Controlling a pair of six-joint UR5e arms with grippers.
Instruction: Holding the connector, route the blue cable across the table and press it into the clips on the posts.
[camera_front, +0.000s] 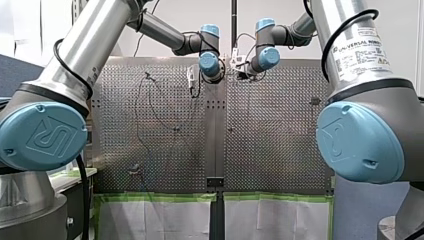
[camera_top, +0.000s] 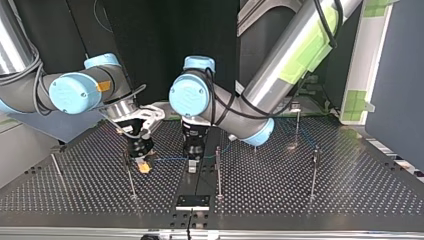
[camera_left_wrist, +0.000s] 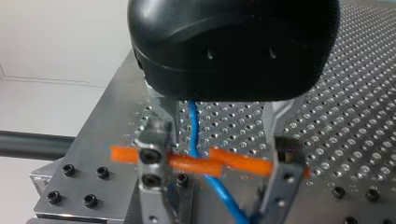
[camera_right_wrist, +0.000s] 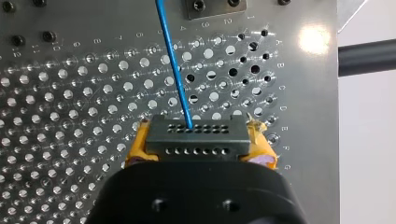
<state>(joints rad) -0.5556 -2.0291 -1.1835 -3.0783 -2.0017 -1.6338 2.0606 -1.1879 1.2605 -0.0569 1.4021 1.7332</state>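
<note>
Right wrist view: right jaws clench the connector (camera_right_wrist: 196, 137), cable (camera_right_wrist: 173, 60) running ahead. Left jaws, released, straddle the cable. Top view: connector at 9 o'clock of a post (camera_top: 218, 175); no clip visibly filled, so routing is not yet done.

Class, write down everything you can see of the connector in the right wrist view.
The connector is a small dark grey rectangular block, plastic by its look, with two rows of small round holes across its face. It sits crosswise in my right end effector, clamped at both ends between the yellow pads. The blue cable leaves a hole in the farther row and runs straight ahead over the perforated table.
</note>
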